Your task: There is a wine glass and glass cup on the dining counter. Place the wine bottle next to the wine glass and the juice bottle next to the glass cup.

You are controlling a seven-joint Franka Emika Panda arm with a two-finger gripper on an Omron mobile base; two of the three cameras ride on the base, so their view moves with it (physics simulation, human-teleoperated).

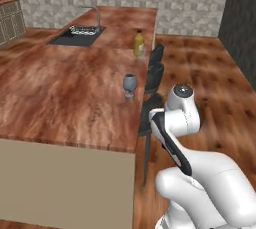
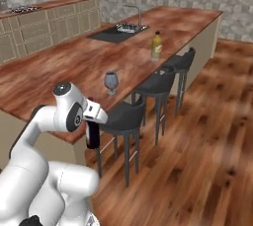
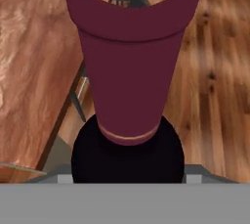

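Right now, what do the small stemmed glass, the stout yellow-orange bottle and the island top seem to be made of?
Small greyish stemmed glass: likely clear glass; the wood shows faintly through.
Stout yellow-orange bottle: glass or plastic, undecidable; glossy, dark cap, label.
Reddish-brown island top: polished wood or wood-look laminate; swirling grain.

Between the jaws the wine bottle (image 3: 129, 71) shows a dark red neck over a near-black body, while the dining counter (image 1: 60, 93) is reddish-brown wood grain with beige sides, the juice bottle (image 2: 156, 46) yellow-orange, the wine glass (image 2: 111, 81) clear grey, the stools (image 2: 123, 116) dark grey.
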